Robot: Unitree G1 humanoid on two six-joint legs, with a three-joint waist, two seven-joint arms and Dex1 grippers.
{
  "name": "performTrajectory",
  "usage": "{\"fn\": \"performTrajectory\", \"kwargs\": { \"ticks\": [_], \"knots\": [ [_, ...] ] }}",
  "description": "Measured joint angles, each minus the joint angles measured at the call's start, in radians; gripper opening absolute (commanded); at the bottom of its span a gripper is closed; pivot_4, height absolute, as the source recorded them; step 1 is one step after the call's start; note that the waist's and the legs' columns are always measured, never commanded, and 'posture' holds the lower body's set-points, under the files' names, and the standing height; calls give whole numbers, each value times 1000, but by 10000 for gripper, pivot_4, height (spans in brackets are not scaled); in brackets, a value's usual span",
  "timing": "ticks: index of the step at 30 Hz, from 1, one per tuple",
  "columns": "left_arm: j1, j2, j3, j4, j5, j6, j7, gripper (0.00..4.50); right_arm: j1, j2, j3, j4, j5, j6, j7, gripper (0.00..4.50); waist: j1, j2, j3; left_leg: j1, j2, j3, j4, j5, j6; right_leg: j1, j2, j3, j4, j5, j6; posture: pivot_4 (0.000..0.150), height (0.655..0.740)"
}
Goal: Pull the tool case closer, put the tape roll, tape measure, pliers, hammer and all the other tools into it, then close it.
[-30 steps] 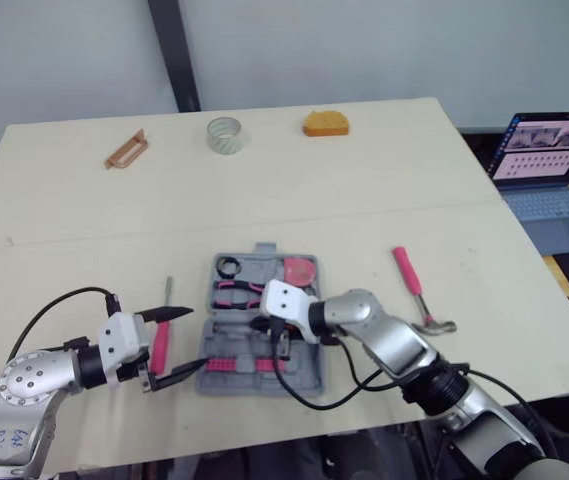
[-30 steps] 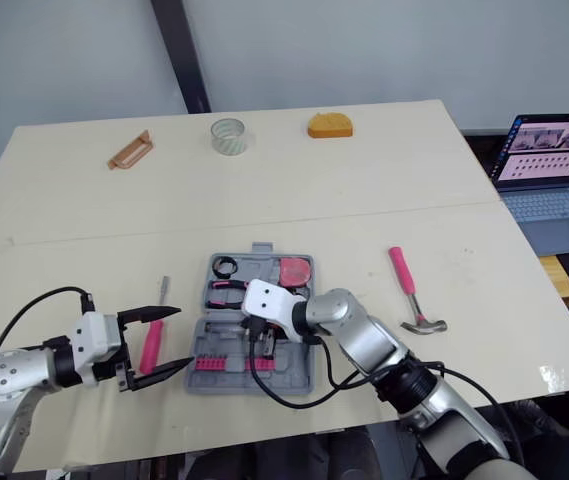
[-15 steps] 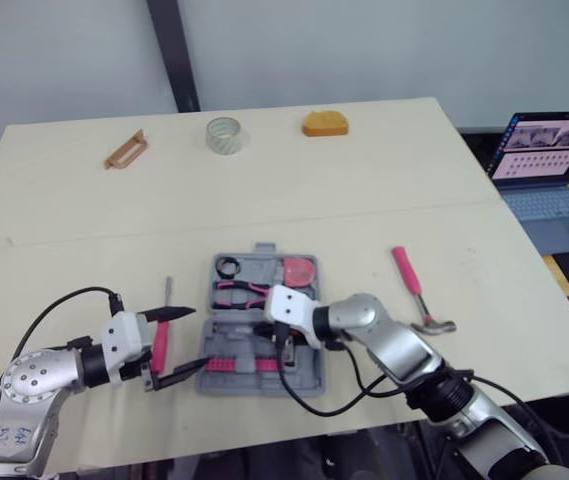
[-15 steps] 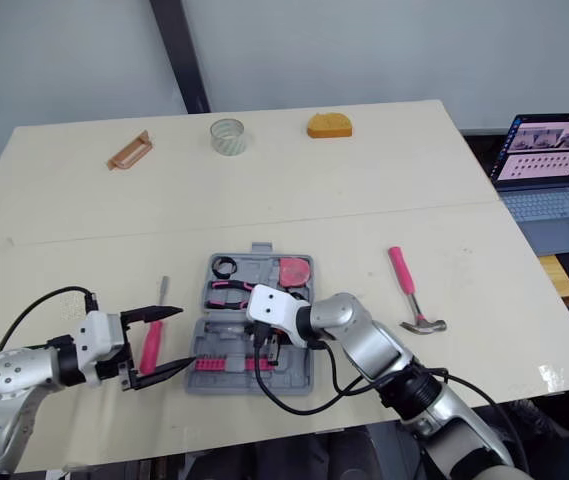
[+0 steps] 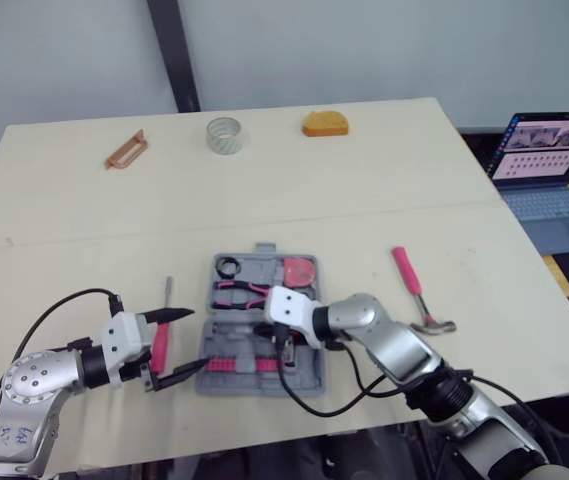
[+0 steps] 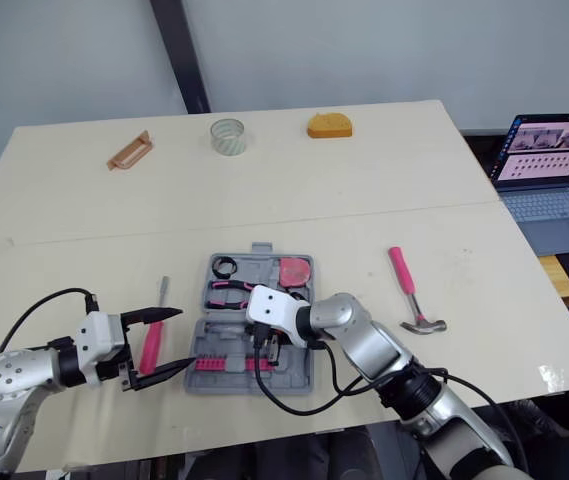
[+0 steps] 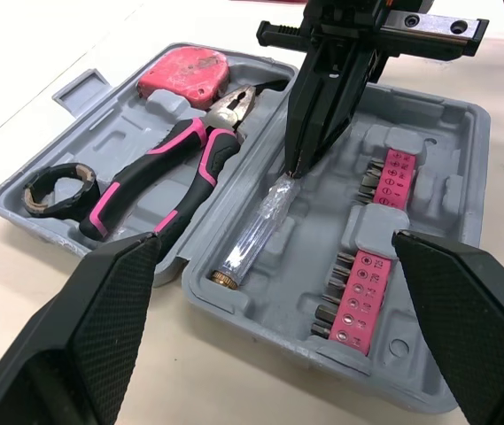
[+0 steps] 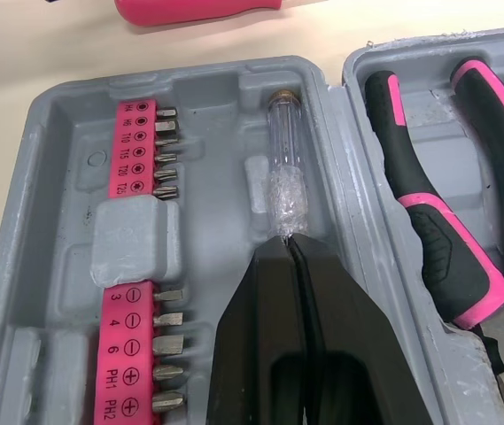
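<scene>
My right end effector (image 8: 287, 241) is clenched on one end of the clear screwdriver (image 8: 283, 142); its long axis runs left to right, along the tool case (image 8: 198, 69) slot.

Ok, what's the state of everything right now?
Tool case: open, flat on table.
Clear-handled screwdriver: lying in the case, end pinched.
Right gripper: shut on that screwdriver.
Left gripper: open, beside the case.
Pliers: seated in case.
Tape measure: in case.
Black tape roll: in case.
Pink screwdriver: on table, left of case.
Hammer: on table, right of case.
Clear tape roll: out, at table's far side.
Laptop: open, screen lit.
</scene>
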Motion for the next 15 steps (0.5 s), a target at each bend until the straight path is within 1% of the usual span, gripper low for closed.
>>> {"fn": "performTrajectory", "kwargs": {
  "ticks": [15],
  "knots": [
    [-16, -1, -9, 24, 1, -8, 1, 45000, -4, 4, 0, 23, -14, -18, 0, 558, 0, 0, 0, 1, 0, 0, 0, 0, 0, 0, 0, 0, 0, 0, 0, 1500, 7400]
  ]
}}
